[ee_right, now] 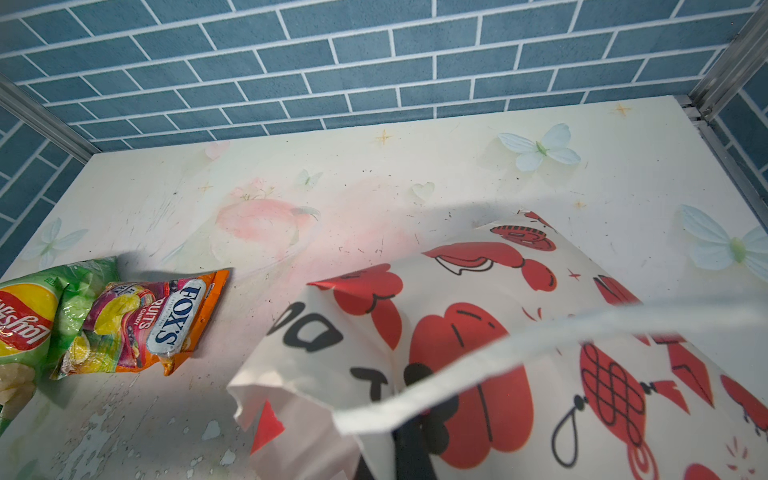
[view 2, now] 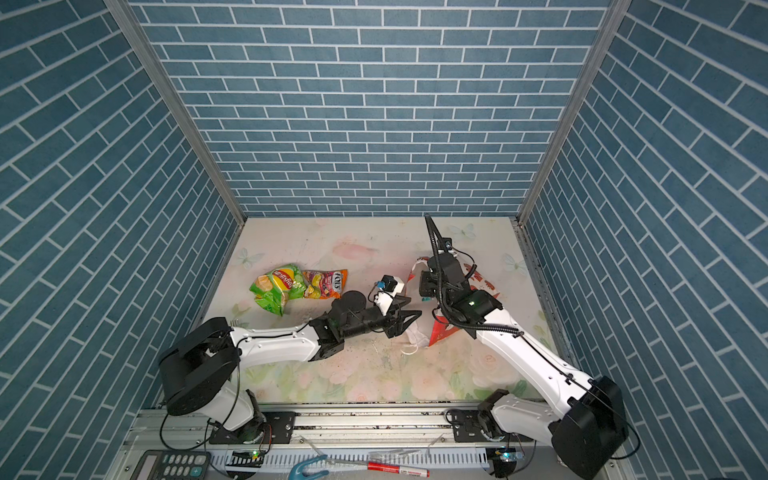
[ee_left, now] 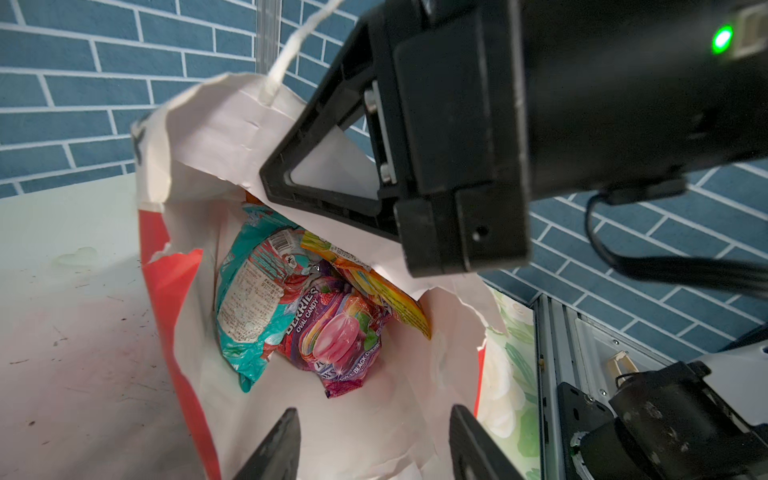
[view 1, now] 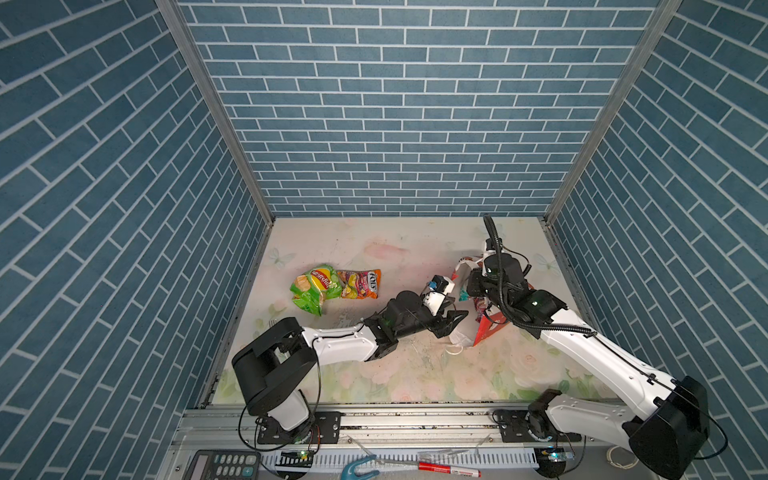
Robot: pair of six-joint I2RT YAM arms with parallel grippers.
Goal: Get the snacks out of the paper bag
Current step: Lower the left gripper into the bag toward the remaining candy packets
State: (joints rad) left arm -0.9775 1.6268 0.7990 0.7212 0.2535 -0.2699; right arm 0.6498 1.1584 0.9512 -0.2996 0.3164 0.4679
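Paper bag (ee_left: pixel 208 133), white w/ red prints, sits tilted over at right of table (view 1: pixel 374 249), mouth facing L arm; R gripper (ee_left: pixel 282 187) clamped tight on bag's upper rim, mouth held wide; L gripper (ee_left: pixel 374 424) at the mouth, fingers parted, nothing btwn them; deep inside, bunched together: teal-white packet (ee_left: pixel 249 299), purple FOX'S packet (ee_left: pixel 332 332) touching it, yellow-orange packet (ee_left: pixel 374 286) atop both; out on table, left-centre, well apart from bag: green Lay's bag (view 1: pixel 313 291) & orange FOX'S bag (view 1: pixel 360 284), edges overlapping.
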